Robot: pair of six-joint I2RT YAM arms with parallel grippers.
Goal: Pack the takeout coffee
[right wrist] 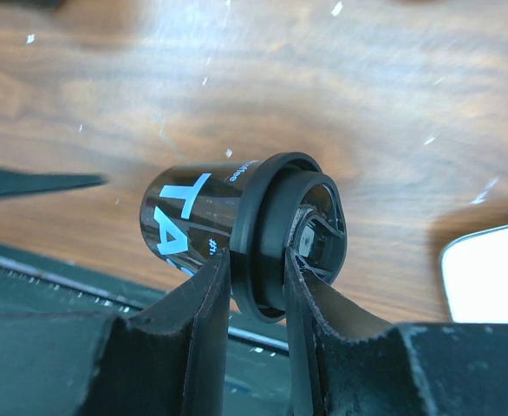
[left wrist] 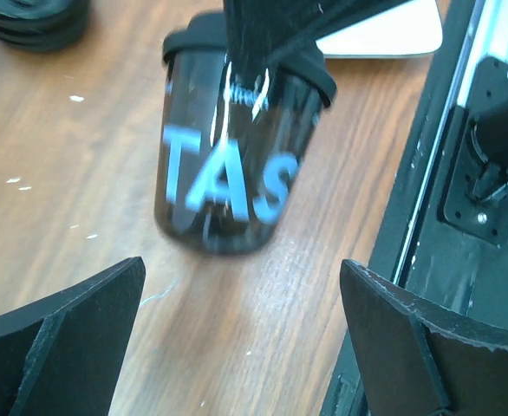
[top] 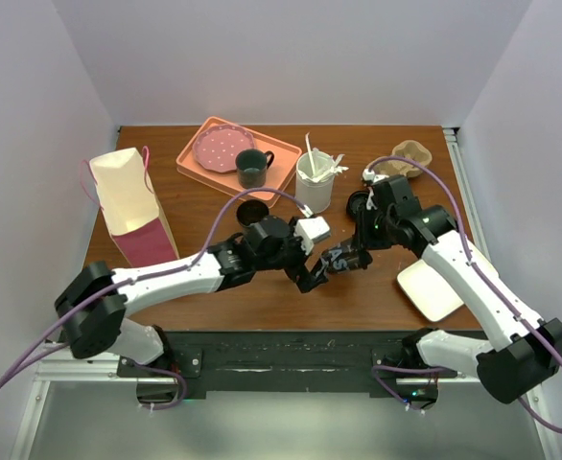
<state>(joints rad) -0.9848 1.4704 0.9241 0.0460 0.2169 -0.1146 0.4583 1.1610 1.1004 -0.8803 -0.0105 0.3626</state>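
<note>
Leaning sideways low at centre frame in the top view, the cup [top: 341,259] is pinched by the rim of its lid [right wrist: 264,208] in the right end effector [right wrist: 256,260], near the desk's [top: 358,302] front edge. The left end effector [left wrist: 241,286] gapes wide open just beside it, holding nothing.

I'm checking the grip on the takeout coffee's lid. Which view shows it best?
Right wrist: the lid sits close and sharp, its rim pinched by the right end effector. Left wrist shows a blurred edge behind that end effector; top external shows the cup tiny, lid indistinct.
</note>
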